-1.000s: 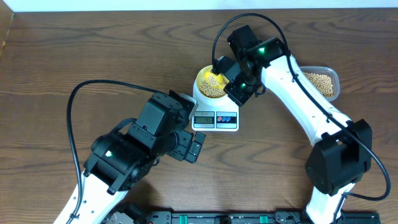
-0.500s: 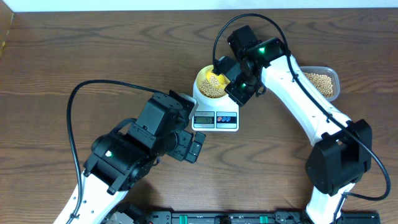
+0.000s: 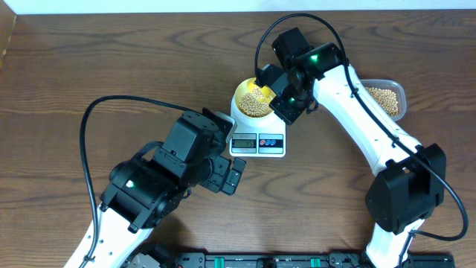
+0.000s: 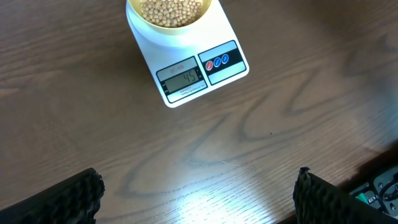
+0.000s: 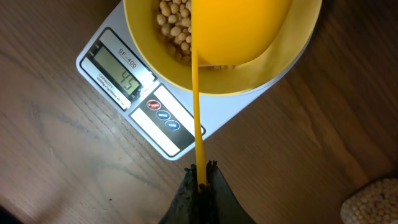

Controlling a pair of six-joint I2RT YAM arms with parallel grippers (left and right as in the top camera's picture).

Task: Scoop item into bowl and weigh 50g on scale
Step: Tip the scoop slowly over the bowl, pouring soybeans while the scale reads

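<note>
1. Just ahead of the right jaws, clamped on a thin yellow spoon (image 5: 239, 31), smooth round beans (image 5: 174, 25) lie in the glossy bowl (image 5: 149, 62) on the white scale (image 5: 149, 109).
2. Left jaws stand apart, well behind the scale, over the wood-grain bench (image 4: 280, 124).

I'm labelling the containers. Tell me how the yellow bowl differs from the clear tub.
The bowl is round and opaque yellow; the tub is rectangular and clear. The bowl stands on the scale; the tub sits straight on the table, off to the side and partly hidden by the right arm. Both hold beige beans.
</note>
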